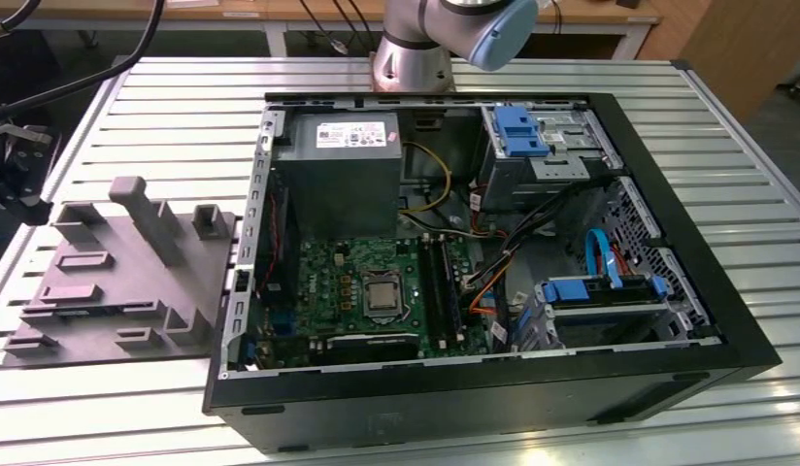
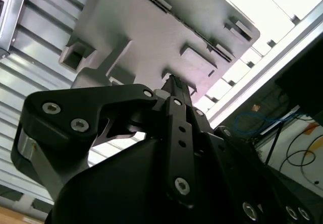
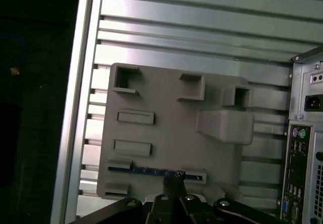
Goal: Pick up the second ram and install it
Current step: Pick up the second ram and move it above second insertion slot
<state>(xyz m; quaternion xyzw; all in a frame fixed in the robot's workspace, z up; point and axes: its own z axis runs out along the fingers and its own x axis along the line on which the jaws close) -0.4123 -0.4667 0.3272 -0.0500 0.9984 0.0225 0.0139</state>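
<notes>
The second ram (image 3: 146, 170) is a thin blue strip standing on edge in a long slot of the gray holder block (image 3: 166, 133), near the block's side closest to the camera. In the exterior view the holder block (image 1: 116, 282) lies on the slatted table to the left of the open computer case (image 1: 504, 388). My gripper (image 3: 172, 179) hovers above the holder with its dark fingertips in line with the ram's middle, apart from it. In the second wrist view the gripper (image 2: 174, 81) has its fingers pressed together, shut on nothing.
Inside the case, the green motherboard (image 1: 361, 282) carries long black socket strips (image 1: 442, 282), with a power supply (image 1: 338, 175) behind and cables and blue drive bays on the exterior view's right. The case's rear ports (image 3: 298, 158) face the holder. The table edge (image 3: 75, 108) runs beside the holder.
</notes>
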